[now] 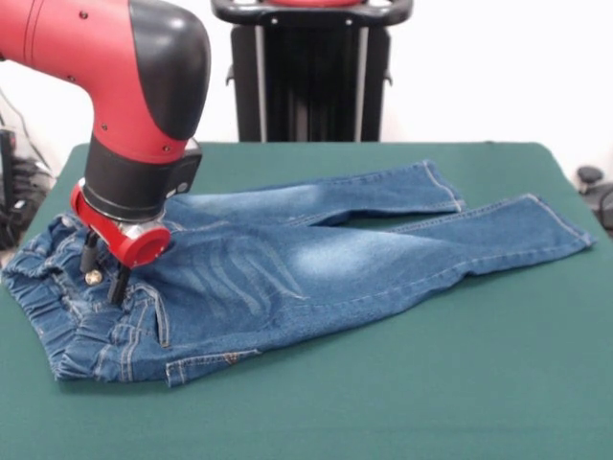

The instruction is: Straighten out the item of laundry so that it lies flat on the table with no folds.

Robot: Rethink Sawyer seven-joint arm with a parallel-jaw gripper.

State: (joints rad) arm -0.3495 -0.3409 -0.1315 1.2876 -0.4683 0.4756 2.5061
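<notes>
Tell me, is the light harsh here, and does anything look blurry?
Front view: the light is soft and even, with only a faint shadow under the jeans on the green table; the white wall behind is washed out bright; the red arm close to the camera looks slightly soft, and the gripper shows as dark tips.

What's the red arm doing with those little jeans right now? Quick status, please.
Gripper down on the jeans at the waistband; jaws' state unclear. Jeans spread on the table, waist end still bunched. Nothing in the way.
</notes>
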